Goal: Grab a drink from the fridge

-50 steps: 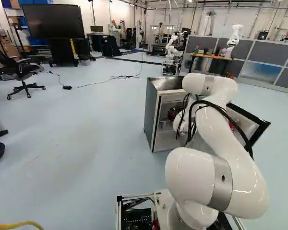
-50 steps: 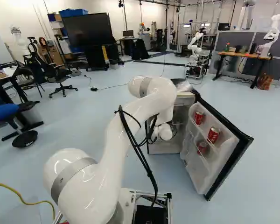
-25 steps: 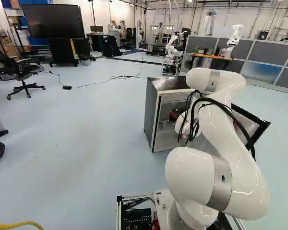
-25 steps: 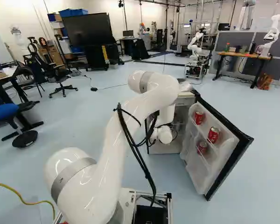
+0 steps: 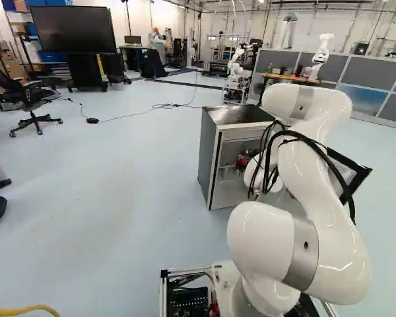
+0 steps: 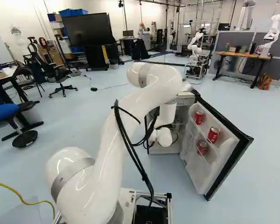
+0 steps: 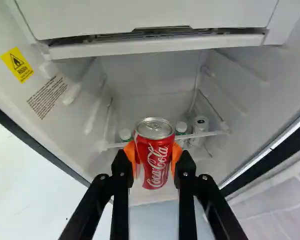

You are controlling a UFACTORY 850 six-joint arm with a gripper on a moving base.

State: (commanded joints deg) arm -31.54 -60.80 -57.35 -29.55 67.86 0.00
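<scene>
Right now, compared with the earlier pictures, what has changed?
The arm has raised its upper joint, which now sits further right in the left base view. The gripper, shut on a red can, has moved slightly right there too, carrying it; no earlier wrist view shows when it gripped. The base, the open fridge door and its three cans stayed put.

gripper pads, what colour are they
The pads are orange; the wrist view shows them best, one on each side of the red can.
</scene>
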